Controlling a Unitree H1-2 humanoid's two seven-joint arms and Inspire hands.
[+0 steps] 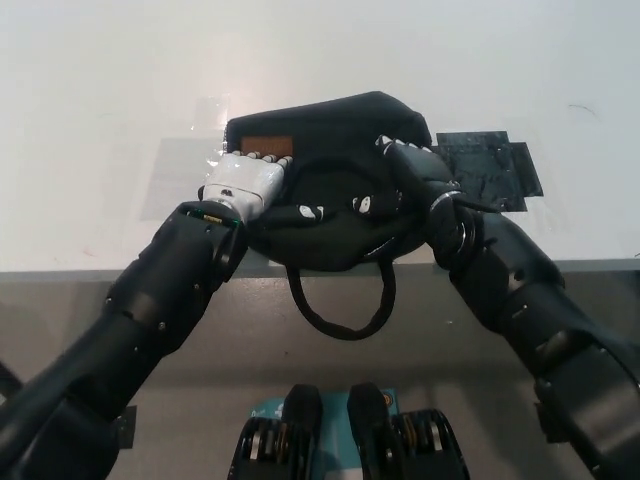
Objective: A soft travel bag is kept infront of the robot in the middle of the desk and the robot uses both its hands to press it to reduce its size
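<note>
The black soft travel bag (pixel 335 125) lies bunched up on the white desk (pixel 100 100) at its front edge, a brown label (pixel 268 143) showing on top. Its handle loop (pixel 340 318) hangs over the edge. My white left hand (pixel 245 182) presses into the bag's left side, fingers curled into the fabric. My black right hand (pixel 405 175) grips the bag's right side the same way. The bag is squeezed between the two hands, and its middle is folded in.
A dark rectangular patch (pixel 490 168) lies flat on the desk just right of the bag. A clear taped area (pixel 180 170) shows to the left. The desk's front edge (pixel 80 270) runs below the bag.
</note>
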